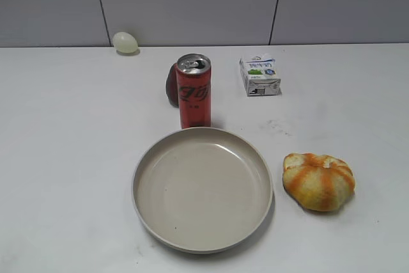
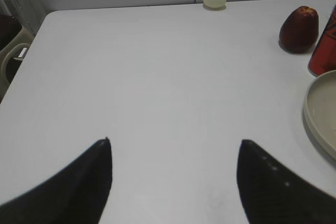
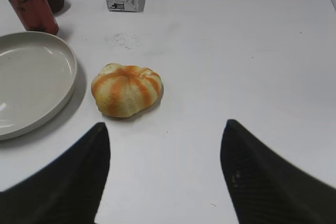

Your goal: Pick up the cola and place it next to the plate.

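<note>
On a white table (image 1: 64,158), a pale green egg-shaped object (image 1: 125,42) rests far left against the back wall. A dark red fruit (image 1: 172,85) sits just behind and left of the cola (image 1: 193,91), which stands upright just beyond the far rim of the beige plate (image 1: 202,188), very close to it. A small milk carton (image 1: 259,75) lies right of the can. An orange-striped pumpkin-shaped object (image 1: 319,181) sits just right of the plate. The left tool (image 2: 173,174) hangs spread wide, empty, over bare table; the right tool (image 3: 165,169) likewise gapes wide, holding nothing, near the pumpkin shape.
</note>
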{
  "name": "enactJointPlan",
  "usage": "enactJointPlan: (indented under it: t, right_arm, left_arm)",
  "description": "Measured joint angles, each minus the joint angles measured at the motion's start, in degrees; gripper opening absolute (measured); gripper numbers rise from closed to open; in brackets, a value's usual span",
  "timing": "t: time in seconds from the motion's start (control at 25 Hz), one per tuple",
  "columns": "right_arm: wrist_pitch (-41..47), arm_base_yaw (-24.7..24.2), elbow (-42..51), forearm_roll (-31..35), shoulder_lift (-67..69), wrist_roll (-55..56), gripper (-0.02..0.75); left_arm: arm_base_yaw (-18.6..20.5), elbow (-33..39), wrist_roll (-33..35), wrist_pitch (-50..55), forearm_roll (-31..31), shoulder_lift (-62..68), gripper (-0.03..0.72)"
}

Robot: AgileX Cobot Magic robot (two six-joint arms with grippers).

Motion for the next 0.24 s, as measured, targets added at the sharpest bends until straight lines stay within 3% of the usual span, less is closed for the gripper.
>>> enactJointPlan:
  t: [0.24]
  right_arm:
    - [0.0,0.0,0.0,0.0,0.0,0.0,0.531]
  left_arm:
    - [0.0,0.0,0.0,0.0,0.0,0.0,0.554]
